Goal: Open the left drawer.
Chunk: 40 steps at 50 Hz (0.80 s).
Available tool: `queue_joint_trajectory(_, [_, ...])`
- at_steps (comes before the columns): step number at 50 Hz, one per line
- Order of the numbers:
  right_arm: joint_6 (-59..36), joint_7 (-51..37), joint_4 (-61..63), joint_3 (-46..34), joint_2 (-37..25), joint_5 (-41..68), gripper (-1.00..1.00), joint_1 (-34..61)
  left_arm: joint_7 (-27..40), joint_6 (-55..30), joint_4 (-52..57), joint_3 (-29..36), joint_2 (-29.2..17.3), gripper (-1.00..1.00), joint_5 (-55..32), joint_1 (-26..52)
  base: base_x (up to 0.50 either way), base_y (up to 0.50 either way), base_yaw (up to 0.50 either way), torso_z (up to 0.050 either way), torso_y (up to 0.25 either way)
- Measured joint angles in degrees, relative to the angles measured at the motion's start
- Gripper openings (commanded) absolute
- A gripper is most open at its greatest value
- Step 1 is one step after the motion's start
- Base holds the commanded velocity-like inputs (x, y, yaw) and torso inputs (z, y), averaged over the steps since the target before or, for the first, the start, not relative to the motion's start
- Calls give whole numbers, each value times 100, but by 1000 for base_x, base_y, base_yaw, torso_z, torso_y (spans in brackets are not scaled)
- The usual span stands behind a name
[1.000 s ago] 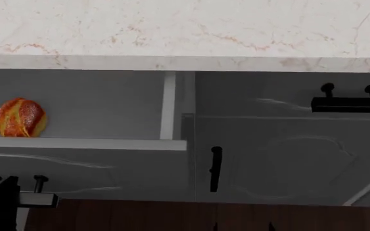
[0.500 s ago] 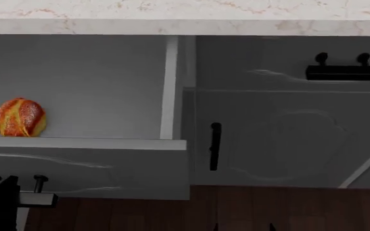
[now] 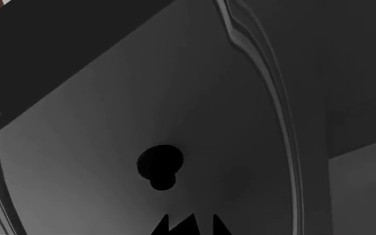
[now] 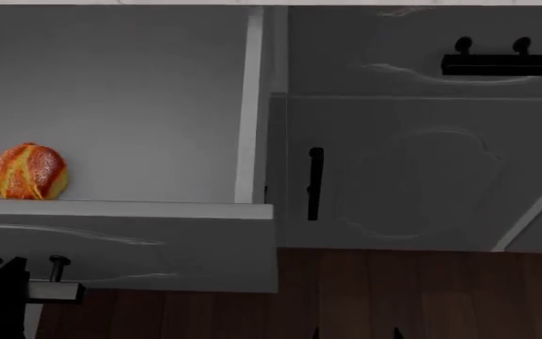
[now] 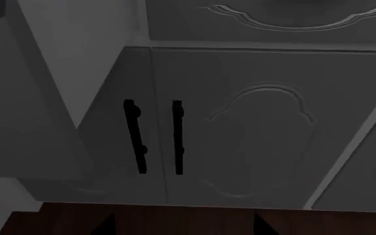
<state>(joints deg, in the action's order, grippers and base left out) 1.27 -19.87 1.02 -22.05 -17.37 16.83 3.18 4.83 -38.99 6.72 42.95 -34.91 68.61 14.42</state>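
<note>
The left drawer [image 4: 158,251] stands pulled far out, its pale box wall [image 4: 248,106] and floor showing. Its bar handle [image 4: 54,290] lies at the lower left. My left gripper [image 4: 3,293] sits at that handle's middle, shut on it. In the left wrist view the dark drawer front [image 3: 109,122] fills the frame, with one black handle post [image 3: 160,166] just beyond my left gripper [image 3: 191,226], whose tips stand close together. My right gripper [image 4: 356,333] is open and empty low over the floor; it also shows in the right wrist view [image 5: 182,227], facing the doors.
A round orange-red bun [image 4: 30,172] lies in the drawer. The matching drawer front [image 4: 422,49] with its black handle [image 4: 497,65] is at the upper right. Grey doors with vertical black handles [image 4: 315,183] [image 5: 177,137] stand below it. Dark wood floor [image 4: 422,293] lies in front.
The countertop and cabinet face have slid up the head view while the drawer front and my left gripper kept their place. More of the drawer's inside shows: it has come farther out.
</note>
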Motion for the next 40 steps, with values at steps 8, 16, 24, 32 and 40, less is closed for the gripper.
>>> queue_joint_trajectory(8, [13, 0, -15, -14, -7, 8, 100, 7, 53, 7, -6, -6, 3, -100, -50, -12, -187, 0, 0, 0, 0])
queue_joint_trajectory(16, [18, -7, -12, -24, -16, 17, 100, 9, 41, 4, 15, -9, -2, -100, -51, -17, -186, 0, 0, 0, 0])
queue_joint_trajectory(24, [23, -16, -11, -36, -24, 24, 100, 13, 11, 4, 12, -12, 6, -100, -22, -22, -186, 0, 0, 3, 0])
queue_joint_trajectory(32, [37, -19, -25, -48, -29, 31, 100, 17, 17, 10, -3, -20, 16, -100, -16, -20, -188, 0, 0, 0, 0])
queue_joint_trajectory(40, [51, -20, -42, -59, -33, 40, 100, 22, 49, 27, -6, -21, 12, -100, -81, -8, -188, 0, 0, 0, 0])
